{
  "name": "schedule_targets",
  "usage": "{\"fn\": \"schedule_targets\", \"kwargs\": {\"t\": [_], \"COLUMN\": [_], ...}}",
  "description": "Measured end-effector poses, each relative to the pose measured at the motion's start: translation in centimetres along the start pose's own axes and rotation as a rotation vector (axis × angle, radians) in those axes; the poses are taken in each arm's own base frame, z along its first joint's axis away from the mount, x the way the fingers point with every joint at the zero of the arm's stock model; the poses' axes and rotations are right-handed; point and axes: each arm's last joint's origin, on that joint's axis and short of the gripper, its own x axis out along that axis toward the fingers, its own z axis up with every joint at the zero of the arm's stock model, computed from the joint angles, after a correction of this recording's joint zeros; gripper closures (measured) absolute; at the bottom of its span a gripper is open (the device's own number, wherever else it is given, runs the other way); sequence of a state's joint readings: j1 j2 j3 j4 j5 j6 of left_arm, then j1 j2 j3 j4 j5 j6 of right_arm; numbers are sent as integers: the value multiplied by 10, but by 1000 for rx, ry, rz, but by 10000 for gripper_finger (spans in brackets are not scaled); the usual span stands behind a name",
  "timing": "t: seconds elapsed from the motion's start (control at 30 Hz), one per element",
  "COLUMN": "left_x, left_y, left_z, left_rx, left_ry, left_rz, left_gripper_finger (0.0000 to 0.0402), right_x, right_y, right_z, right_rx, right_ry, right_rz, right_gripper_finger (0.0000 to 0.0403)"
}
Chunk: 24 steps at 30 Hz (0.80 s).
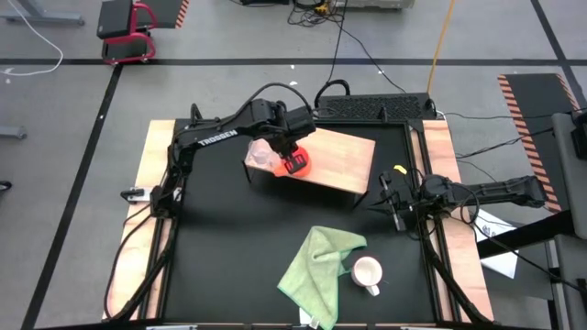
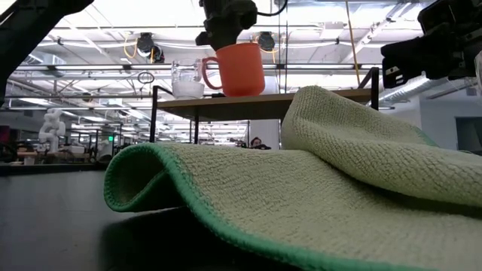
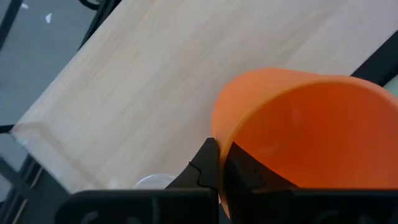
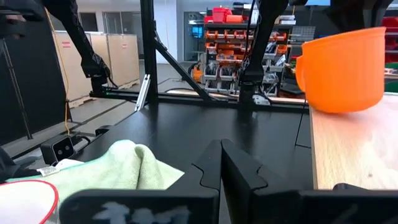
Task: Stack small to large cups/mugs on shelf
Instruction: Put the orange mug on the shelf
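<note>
Smooth orange mug (image 2: 239,69), light-wood shelf (image 1: 341,158), nubby green cloth (image 2: 324,181).

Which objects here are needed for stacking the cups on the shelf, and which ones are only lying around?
Needed:
orange mug, held by the left gripper
glass cup
white mug
shelf

Lying around:
green cloth
papers at the table's edge

- I work in what looks like a robotics lab or workshop: my black surface (image 1: 238,247) stands on a grey floor marked with tape lines (image 1: 55,62).
- Cables (image 1: 358,46) trail across that floor.
- Beyond me are racks of orange parts bins (image 4: 227,46), exposed ceiling ducting (image 2: 90,71) and bright overhead lights.
</note>
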<state>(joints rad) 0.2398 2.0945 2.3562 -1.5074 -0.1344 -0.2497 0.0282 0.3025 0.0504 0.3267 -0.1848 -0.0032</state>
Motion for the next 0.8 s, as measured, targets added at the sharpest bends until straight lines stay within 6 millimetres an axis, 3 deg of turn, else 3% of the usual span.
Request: {"fn": "schedule_targets", "kwargs": {"t": [0.8], "left_x": [4], "left_y": [31], "left_z": [7], "left_rx": [-144], "left_ry": [-6], "left_rz": [13], "left_gripper_finger": [398], "right_x": [0], "right_y": [0], "right_z": [-3], "right_rx": [23], "right_ry": [29], "right_rz": [0], "right_gripper_finger": [403]}}
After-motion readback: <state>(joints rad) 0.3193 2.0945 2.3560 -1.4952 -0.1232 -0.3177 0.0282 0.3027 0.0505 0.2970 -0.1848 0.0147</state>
